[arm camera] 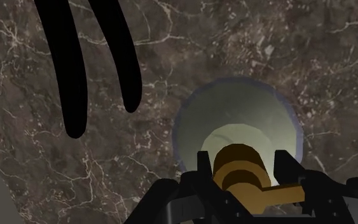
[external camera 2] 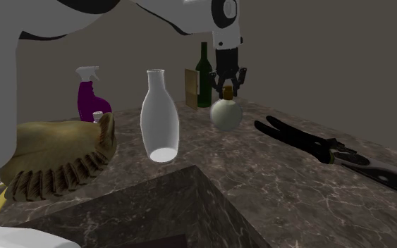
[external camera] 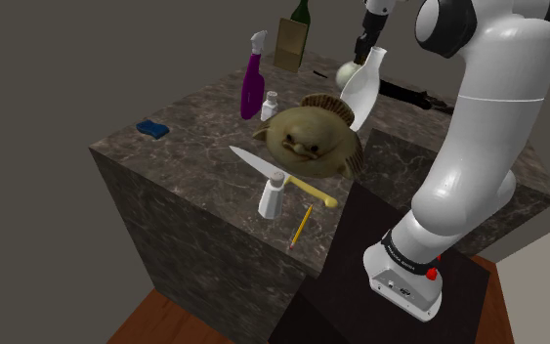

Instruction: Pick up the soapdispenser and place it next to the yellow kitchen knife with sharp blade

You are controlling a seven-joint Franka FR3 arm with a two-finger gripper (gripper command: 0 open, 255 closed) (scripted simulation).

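One round, pale soap dispenser with a brown pump stands on the marble desk, upper middle of the second exterior view. The pincer hangs over it, fingers spread either side of the pump. One yellow-handled knife lies mid-frame in the shoulder view, well apart, with one fish figure between them. Bare desk rings the dispenser, and one black tool lies near.

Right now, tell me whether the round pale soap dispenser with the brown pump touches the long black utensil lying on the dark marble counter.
Apart. The second exterior view shows bare counter between dispenser and utensil.
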